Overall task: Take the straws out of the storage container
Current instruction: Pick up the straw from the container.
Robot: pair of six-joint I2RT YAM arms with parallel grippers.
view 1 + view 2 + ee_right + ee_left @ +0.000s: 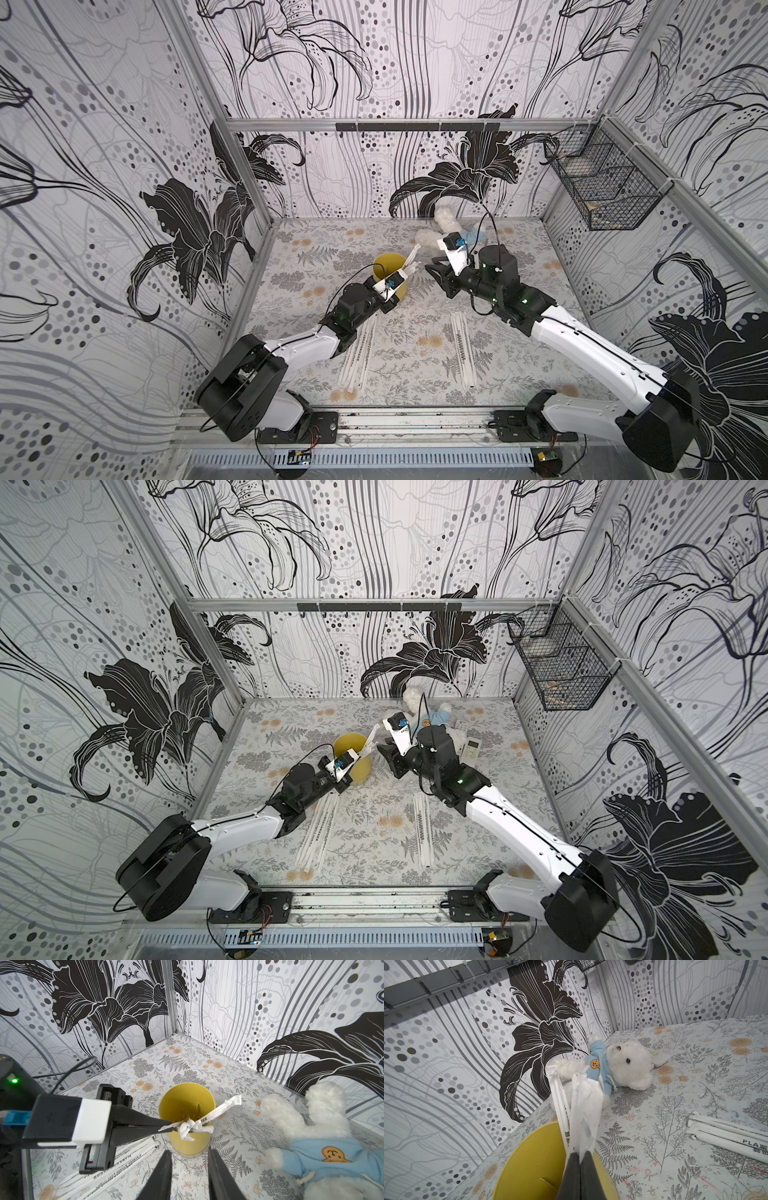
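Note:
The storage container, a mustard-yellow cup (385, 266) (192, 1144), stands upright left of the table's middle. A few white paper-wrapped straws (583, 1105) (209, 1116) lean out over its right rim, their wrappers crumpled at the grip. My left gripper (579, 1154) (169, 1127) is shut on these straws just above the rim. More straws lie flat on the table in two groups (359, 353) (463, 349). My right gripper (189, 1151) (434, 269) stands open and empty just to the right of the cup, touching nothing.
A white teddy in a blue hoodie (432, 719) (324, 1132) lies at the back, behind the right arm. Next to it is a white remote (471, 748). A black wire basket (602, 183) hangs on the right wall.

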